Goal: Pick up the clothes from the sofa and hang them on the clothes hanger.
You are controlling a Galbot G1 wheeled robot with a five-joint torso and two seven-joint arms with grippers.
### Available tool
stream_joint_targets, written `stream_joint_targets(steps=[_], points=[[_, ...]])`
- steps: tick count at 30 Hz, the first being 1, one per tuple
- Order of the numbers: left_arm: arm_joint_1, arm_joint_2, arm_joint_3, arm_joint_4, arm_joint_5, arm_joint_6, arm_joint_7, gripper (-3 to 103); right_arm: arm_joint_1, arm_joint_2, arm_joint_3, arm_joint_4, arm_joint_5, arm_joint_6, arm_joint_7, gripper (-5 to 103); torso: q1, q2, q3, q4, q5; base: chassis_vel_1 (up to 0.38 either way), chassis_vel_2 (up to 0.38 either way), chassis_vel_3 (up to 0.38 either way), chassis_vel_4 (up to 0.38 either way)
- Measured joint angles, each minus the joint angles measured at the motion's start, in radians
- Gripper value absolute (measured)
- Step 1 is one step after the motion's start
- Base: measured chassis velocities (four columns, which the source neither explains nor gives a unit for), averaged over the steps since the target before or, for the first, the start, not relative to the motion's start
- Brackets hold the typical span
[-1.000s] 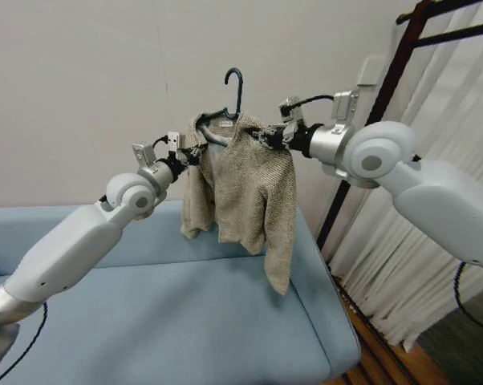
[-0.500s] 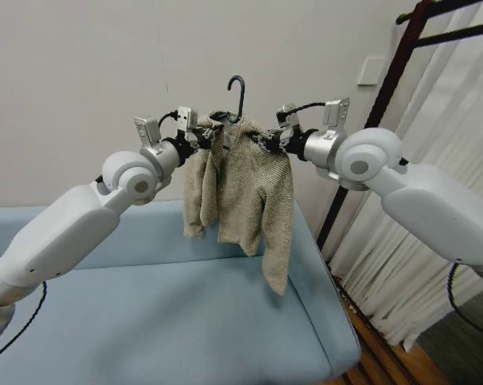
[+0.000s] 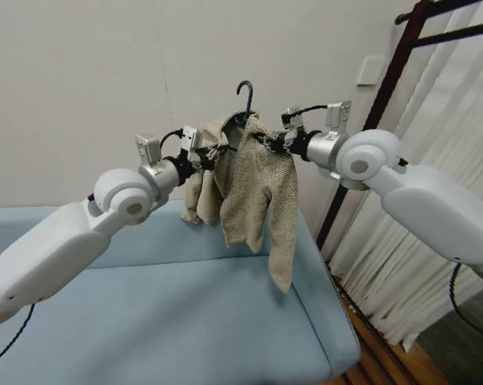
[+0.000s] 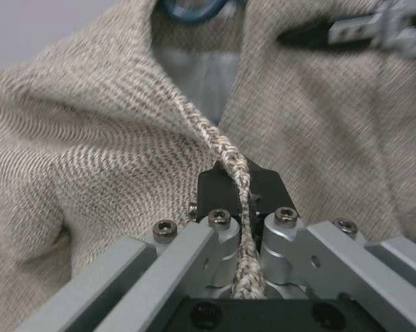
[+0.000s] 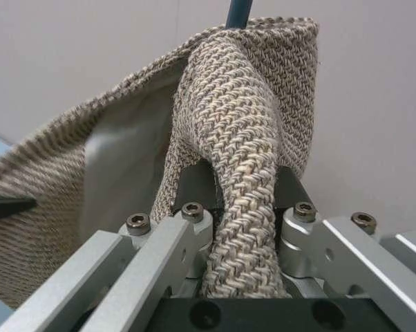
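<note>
Above sofa [image 3: 185, 321], L gripper [image 3: 212, 153] & R gripper [image 3: 268, 142] pinch sweater [image 3: 255, 192].

The sweater [image 3: 257, 188] covers all of the hanger [image 3: 244, 91] but its hook. The dark rack [image 3: 405, 42] runs off the top edge, and the sofa [image 3: 161, 321] off the left and bottom.

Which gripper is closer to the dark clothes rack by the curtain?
Right. The right gripper holds the knit cardigan on the side toward the clothes rack; the left gripper holds its other side, farther away.
</note>
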Motion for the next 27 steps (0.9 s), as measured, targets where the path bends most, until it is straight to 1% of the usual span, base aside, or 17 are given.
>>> stream_joint_targets(steps=[3,4,5,6,8,9,11,12,15,17,21,22,23,24,27], points=[[0.031,0.015,-0.02,0.002,0.023,0.013,0.011,2,0.012,-0.005,-0.003,0.014,0.015,-0.006,-0.003,10,0.0,0.0,0.0,0.0001,-0.0001,0.0,0.0,0.0,0.0],[0.038,0.016,-0.025,0.006,0.03,0.02,0.013,0,0.017,-0.005,-0.003,0.017,0.022,-0.009,-0.003,10,0.0,0.0,0.0,0.0001,-0.0001,0.0,0.0,0.0,0.0],[0.042,0.016,-0.028,0.009,0.035,0.022,0.015,5,0.022,-0.005,-0.003,0.021,0.028,-0.01,-0.002,10,0.0,0.0,0.0,-0.0002,0.0001,0.0,0.0,0.0,0.0],[0.042,0.016,-0.028,0.009,0.035,0.022,0.015,5,0.022,-0.005,-0.003,0.021,0.028,-0.01,-0.002,10,0.0,0.0,0.0,-0.0002,0.0001,0.0,0.0,0.0,0.0],[0.044,0.01,-0.028,0.017,0.044,0.022,0.015,15,0.03,-0.005,-0.002,0.027,0.038,-0.012,0.002,10,0.0,0.0,0.0,-0.0004,0.0002,0.0,0.0,0.0,0.0],[0.044,0.007,-0.028,0.018,0.046,0.022,0.015,15,0.033,-0.005,-0.002,0.03,0.044,-0.014,0.004,10,0.0,0.0,0.0,-0.0005,0.0003,0.0,0.0,0.0,0.0],[0.046,0.001,-0.027,0.018,0.053,0.022,0.01,26,0.043,-0.013,0.0,0.041,0.06,-0.02,0.007,10,0.0,0.0,0.0,-0.0005,0.0003,0.0,0.0,0.0,0.0],[0.046,0.001,-0.027,0.018,0.053,0.022,0.01,26,0.043,-0.013,0.0,0.041,0.06,-0.02,0.007,10,0.0,0.0,0.0,-0.0005,0.0003,0.0,0.0,0.0,0.0],[0.06,0.006,-0.027,0.008,0.058,0.033,0.009,43,0.058,-0.028,0.001,0.053,0.086,-0.025,0.012,10,0.0,0.0,0.0,-0.0005,0.0004,0.0,0.0,0.0,0.0],[0.066,0.01,-0.028,0.004,0.059,0.034,0.009,43,0.063,-0.031,0.002,0.055,0.092,-0.027,0.014,10,0.0,0.0,0.0,-0.0005,0.0004,0.0,0.0,0.0,0.0],[0.089,0.027,-0.043,-0.013,0.06,0.037,0.01,64,0.074,-0.033,0.002,0.058,0.104,-0.029,0.015,10,0.0,0.0,0.0,-0.0004,0.0003,0.0,0.0,0.0,0.0],[0.089,0.027,-0.043,-0.013,0.06,0.037,0.01,64,0.074,-0.033,0.002,0.058,0.104,-0.029,0.015,10,0.0,0.0,0.0,-0.0004,0.0003,0.0,0.0,0.0,0.0],[0.096,0.033,-0.048,-0.017,0.06,0.038,0.01,70,0.074,-0.031,0.002,0.059,0.104,-0.029,0.015,10,0.0,0.0,0.0,-0.0004,0.0003,0.0,0.0,0.0,0.0],[0.1,0.037,-0.051,-0.021,0.06,0.038,0.01,70,0.075,-0.03,0.002,0.059,0.104,-0.029,0.015,10,0.0,0.0,0.0,-0.0003,0.0004,0.0,0.0,0.0,0.0],[0.131,0.064,-0.079,-0.045,0.059,0.036,0.023,86,0.081,-0.028,0.003,0.059,0.105,-0.03,0.014,10,0.0,0.0,0.0,-0.0001,0.0003,0.0,0.0,0.0,0.0]])
